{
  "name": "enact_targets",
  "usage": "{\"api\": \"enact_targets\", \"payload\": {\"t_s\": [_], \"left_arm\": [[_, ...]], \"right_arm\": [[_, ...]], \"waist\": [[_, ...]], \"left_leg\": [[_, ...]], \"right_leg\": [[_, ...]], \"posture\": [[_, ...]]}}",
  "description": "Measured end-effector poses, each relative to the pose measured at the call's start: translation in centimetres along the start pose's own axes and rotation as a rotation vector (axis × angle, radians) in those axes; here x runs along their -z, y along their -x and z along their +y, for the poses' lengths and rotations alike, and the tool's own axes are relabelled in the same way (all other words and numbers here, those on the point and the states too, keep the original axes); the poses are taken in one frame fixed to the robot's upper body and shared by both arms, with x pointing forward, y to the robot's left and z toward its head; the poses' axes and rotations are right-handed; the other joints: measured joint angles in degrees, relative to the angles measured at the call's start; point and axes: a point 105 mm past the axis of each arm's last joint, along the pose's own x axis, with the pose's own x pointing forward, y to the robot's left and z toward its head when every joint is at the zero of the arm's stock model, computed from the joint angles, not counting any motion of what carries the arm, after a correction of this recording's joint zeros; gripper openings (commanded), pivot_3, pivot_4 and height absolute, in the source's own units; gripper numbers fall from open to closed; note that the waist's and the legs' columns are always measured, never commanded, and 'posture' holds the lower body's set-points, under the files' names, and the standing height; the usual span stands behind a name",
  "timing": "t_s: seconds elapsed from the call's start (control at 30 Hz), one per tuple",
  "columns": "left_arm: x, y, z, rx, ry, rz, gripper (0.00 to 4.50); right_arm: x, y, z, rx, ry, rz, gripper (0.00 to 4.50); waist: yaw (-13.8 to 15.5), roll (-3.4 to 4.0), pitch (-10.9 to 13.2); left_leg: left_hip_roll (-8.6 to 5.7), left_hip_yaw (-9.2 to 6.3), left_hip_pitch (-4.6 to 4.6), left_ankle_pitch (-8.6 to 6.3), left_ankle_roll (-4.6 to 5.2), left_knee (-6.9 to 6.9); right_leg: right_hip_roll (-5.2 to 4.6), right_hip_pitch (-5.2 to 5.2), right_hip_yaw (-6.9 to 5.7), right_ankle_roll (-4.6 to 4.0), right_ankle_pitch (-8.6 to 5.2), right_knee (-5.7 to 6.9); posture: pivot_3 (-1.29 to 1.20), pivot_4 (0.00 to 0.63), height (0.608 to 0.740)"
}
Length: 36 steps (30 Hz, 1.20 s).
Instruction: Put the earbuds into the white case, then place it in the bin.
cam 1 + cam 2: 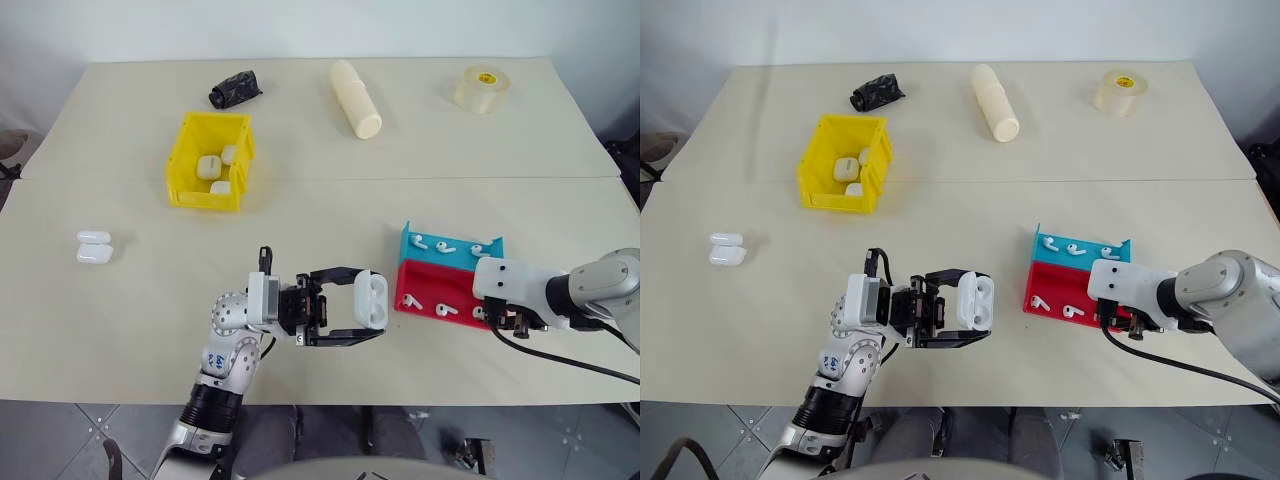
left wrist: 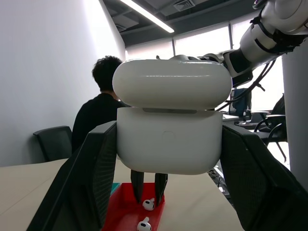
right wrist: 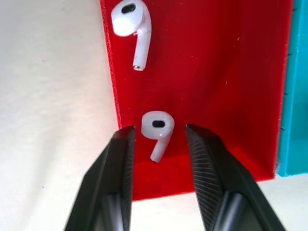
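We've got the left claw point(image 1: 372, 303) clenched on the white case point(image 1: 370, 299), held above the bench point(image 1: 130, 330) with its lid open. Right claw point(image 3: 159, 132) sits in the red tray point(image 3: 226, 72), jaws parted and straddling one earbud point(image 3: 157, 129), not visibly pinching it yet. A second earbud point(image 3: 132, 21) lies further along the tray. Earbud looks tiny, glossy, light: likely to squirt out under a skewed pinch. We'd take it across the bulb, square on. The bin point(image 1: 181, 160) sits far-left, already holding cases.
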Motion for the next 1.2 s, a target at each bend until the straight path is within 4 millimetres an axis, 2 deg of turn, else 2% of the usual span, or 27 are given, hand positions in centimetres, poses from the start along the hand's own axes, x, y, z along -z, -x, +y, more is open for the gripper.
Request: {"api": "enact_targets", "payload": {"t_s": [0.4,0.5,0.57,0.6,0.9,1.0,1.2], "left_arm": [[0.0,0.1,0.1,0.0,0.005,0.012,2.79],[0.0,0.1,0.1,-0.001,0.003,0.014,2.79],[0.0,0.1,0.2,-0.004,0.002,0.014,2.79],[0.0,0.1,0.2,-0.006,0.002,0.015,2.79],[0.0,0.4,0.3,-0.011,0.0,0.027,2.79],[0.0,0.7,0.4,-0.017,0.007,0.039,2.79],[-0.8,1.8,1.3,-0.067,0.063,-0.011,2.79]], "right_arm": [[-0.1,-0.5,0.1,-0.005,0.006,0.003,1.86],[-0.1,-0.5,0.2,-0.012,0.017,0.006,1.3],[-0.1,-0.5,0.1,-0.012,0.022,0.009,0.69],[-0.1,-0.5,0.1,-0.011,0.023,0.01,0.53],[-1.2,-0.7,-0.5,0.008,-0.012,-0.075,0.53],[-2.7,0.0,-0.7,0.013,-0.007,-0.206,0.53],[-7.0,1.7,0.5,0.051,0.086,-0.689,0.53]], "waist": [[0.0,0.0,0.0],[0.0,0.0,0.0],[0.0,0.0,0.0],[0.0,0.0,0.0],[-0.1,-0.01,0.0],[0.0,-0.01,0.0],[0.0,-0.07,0.0]], "left_leg": [[0.0,0.0,0.01,0.0,0.0,0.01],[0.0,0.0,0.01,0.0,0.0,0.01],[0.0,0.0,0.01,0.0,0.0,0.02],[0.0,0.0,0.02,0.0,0.0,0.02],[0.01,0.03,0.03,0.0,-0.01,0.01],[0.01,0.02,0.03,0.0,-0.01,0.02],[-0.02,-0.01,0.04,0.0,0.0,0.04]], "right_leg": [[0.0,0.0,0.0,0.0,0.0,0.0],[0.01,0.01,0.0,0.0,0.0,0.0],[0.0,0.02,0.0,0.0,0.0,0.0],[0.0,0.02,0.0,0.0,0.0,0.01],[0.01,0.0,0.03,0.0,0.0,0.03],[0.01,0.0,0.02,0.0,0.0,0.03],[-0.01,0.06,0.01,0.03,0.02,0.04]], "posture": [[0.0,0.15,0.74],[0.0,0.15,0.74],[0.0,0.15,0.74],[0.0,0.15,0.74],[0.0,0.15,0.74],[0.0,0.15,0.74],[0.0,0.15,0.74]]}}
